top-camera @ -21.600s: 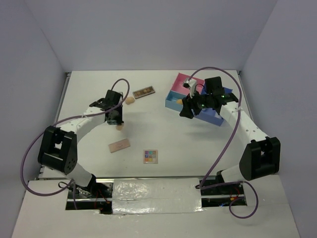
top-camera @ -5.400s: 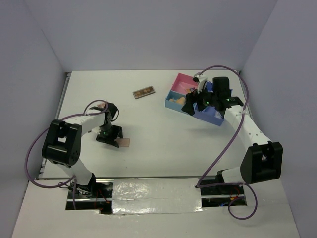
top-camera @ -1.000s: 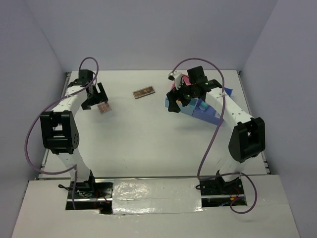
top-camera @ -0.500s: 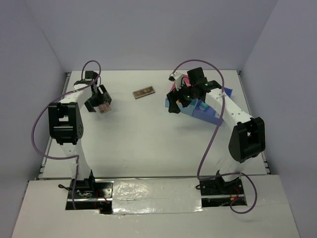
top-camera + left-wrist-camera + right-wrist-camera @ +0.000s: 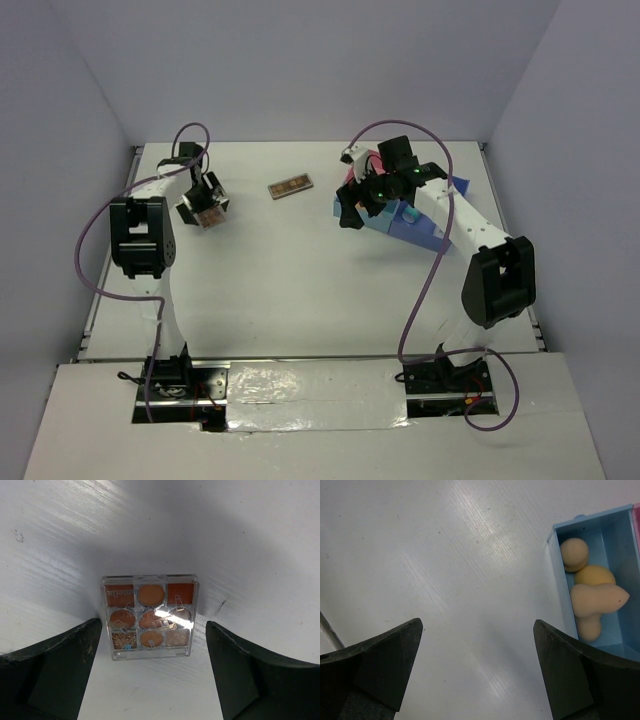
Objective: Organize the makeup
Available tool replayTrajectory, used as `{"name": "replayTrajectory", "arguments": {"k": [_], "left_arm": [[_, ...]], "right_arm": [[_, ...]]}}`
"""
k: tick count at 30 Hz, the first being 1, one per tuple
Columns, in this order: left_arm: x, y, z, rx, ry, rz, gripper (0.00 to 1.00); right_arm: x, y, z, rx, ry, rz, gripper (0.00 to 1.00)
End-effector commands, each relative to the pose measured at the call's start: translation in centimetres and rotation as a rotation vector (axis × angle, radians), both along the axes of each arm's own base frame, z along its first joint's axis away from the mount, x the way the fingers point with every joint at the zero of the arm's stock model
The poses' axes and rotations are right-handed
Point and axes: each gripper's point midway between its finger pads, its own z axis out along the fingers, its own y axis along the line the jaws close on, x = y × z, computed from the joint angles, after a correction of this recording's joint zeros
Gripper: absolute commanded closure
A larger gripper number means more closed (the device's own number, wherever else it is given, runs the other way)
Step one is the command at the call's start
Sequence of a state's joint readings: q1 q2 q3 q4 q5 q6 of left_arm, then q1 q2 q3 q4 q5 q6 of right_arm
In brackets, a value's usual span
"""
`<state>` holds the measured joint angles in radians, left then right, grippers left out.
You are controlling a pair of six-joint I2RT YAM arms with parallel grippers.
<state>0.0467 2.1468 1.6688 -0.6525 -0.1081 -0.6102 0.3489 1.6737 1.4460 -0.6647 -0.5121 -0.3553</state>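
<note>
Your left gripper [image 5: 152, 677] spread wide, square palette [image 5: 150, 617] lying loose between its jaws.
Palette sits flat on white table [image 5: 250, 540], frame centre; clear case, nine pans three by three, orange-brown shades, glitter pan lower left; your right gripper [image 5: 477, 672] wide too, holding nothing; peach sponges [image 5: 592, 597] bunched in blue tray compartment [image 5: 556, 565], right edge.

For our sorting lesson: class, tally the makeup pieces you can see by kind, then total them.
Peach egg-shaped sponges, in the blue tray compartment: 4
Flat palettes: 2 (long brown palette; clear square nine-pan palette)
Teal round piece, in the dark blue compartment: 1
Total: at least 7
</note>
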Motion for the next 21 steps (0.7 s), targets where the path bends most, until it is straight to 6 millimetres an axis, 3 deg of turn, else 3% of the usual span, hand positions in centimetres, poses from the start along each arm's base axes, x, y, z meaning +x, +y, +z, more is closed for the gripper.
{"name": "replayTrajectory", "arguments": {"k": [1, 10, 17, 21], "left_arm": [[-0.3, 0.3, -0.6, 0.016, 0.043, 0.016, 0.03], [-2.1, 1.3, -2.6, 0.099, 0.148, -0.004, 0.09], [-2.4, 1.3, -3.1, 0.121, 0.177, -0.031, 0.16], [-2.5, 0.8, -3.6, 0.093, 0.174, -0.046, 0.25]], "right_arm": [[-0.1, 0.1, 1.8, 0.039, -0.050, -0.002, 0.00], [-0.3, 0.3, 1.9, 0.050, -0.045, 0.007, 0.00], [-0.4, 0.5, 2.0, 0.064, -0.040, 0.016, 0.00], [-0.5, 0.5, 2.0, 0.065, -0.042, 0.018, 0.00]]}}
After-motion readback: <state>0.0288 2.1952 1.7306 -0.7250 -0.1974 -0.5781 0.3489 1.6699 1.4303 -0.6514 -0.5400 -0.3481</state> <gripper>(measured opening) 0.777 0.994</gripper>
